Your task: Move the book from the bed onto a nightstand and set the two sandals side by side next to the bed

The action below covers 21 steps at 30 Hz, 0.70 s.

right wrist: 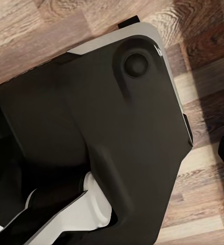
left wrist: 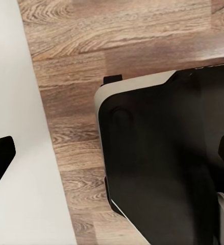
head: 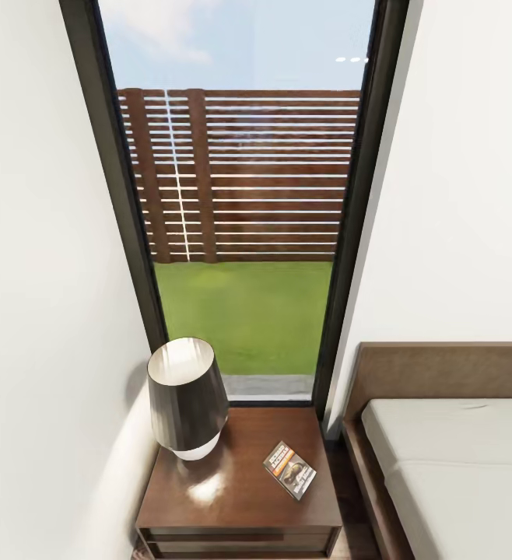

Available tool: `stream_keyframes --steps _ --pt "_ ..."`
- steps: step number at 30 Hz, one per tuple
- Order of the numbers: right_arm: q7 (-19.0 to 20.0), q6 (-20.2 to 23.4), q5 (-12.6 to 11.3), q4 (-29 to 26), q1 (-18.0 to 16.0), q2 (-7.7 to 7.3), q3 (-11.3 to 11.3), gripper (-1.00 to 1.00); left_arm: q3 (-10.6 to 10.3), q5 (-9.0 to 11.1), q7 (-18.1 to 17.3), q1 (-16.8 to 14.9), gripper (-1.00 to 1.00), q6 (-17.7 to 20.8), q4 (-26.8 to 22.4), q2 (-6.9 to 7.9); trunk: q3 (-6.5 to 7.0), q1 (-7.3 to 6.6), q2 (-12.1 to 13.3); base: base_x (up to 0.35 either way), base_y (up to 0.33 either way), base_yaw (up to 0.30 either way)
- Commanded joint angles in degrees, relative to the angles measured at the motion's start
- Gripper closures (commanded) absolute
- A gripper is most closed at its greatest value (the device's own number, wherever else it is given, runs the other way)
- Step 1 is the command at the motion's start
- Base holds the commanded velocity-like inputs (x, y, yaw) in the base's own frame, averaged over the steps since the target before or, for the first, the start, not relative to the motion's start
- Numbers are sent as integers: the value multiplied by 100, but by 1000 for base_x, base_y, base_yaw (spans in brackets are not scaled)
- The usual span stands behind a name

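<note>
The book (head: 289, 470), a thin dark paperback with an orange band, lies flat on the right half of the nightstand (head: 240, 502), a glossy dark brown cabinet below the window. To its right stands the bed (head: 458, 459) with a brown headboard and a light grey mattress. The two sandals are out of view. My left gripper (left wrist: 117, 158) hangs open over the wood floor and my own base, its black fingertips (left wrist: 0, 158) at the picture's edges. My right gripper (right wrist: 112, 153) is open too, with nothing between its fingers.
A dark lamp (head: 187, 400) with a white base takes the nightstand's left rear corner. A white wall (head: 46, 311) closes in on the left. A tall dark-framed window (head: 240, 233) shows grass and a slatted fence. My black base (right wrist: 117, 117) stands on brown planks (left wrist: 76, 76).
</note>
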Motion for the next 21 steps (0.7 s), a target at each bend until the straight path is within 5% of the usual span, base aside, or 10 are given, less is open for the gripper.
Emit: stream_keyframes --steps 1,21 --pt "24 13 -54 7 -7 -1 48 -100 -41 -16 21 -5 -100 -21 4 0 -12 3 -12 0 0 0" --pt "24 10 -54 10 -6 -1 48 -100 -49 -30 18 -7 -100 -22 2 -7 -12 3 -12 0 0 0"
